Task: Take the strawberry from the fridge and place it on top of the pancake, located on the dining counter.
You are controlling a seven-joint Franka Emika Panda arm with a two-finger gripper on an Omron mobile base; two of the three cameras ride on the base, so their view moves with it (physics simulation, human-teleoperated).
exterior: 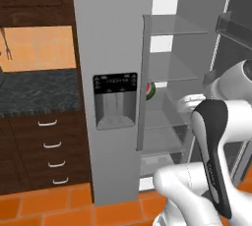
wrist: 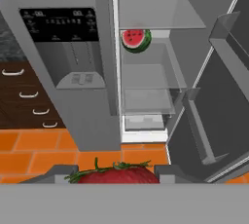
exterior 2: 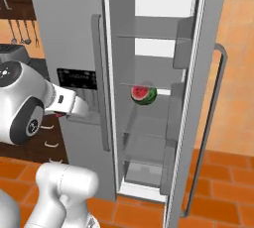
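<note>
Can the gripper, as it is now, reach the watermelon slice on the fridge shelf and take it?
Probably not. The fridge door stands open and the way to the watermelon slice looks free, but the gripper is shut on the strawberry, so it has no free jaws.

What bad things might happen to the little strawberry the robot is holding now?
1. The strawberry sits between the gripper fingers with its leaves sticking out; a loose hold might let it drop onto the orange floor during the drive.
2. The fridge door stands open beside the arm, so a wide swing might bump it.
3. Squeezing harder might squash the berry.
</note>
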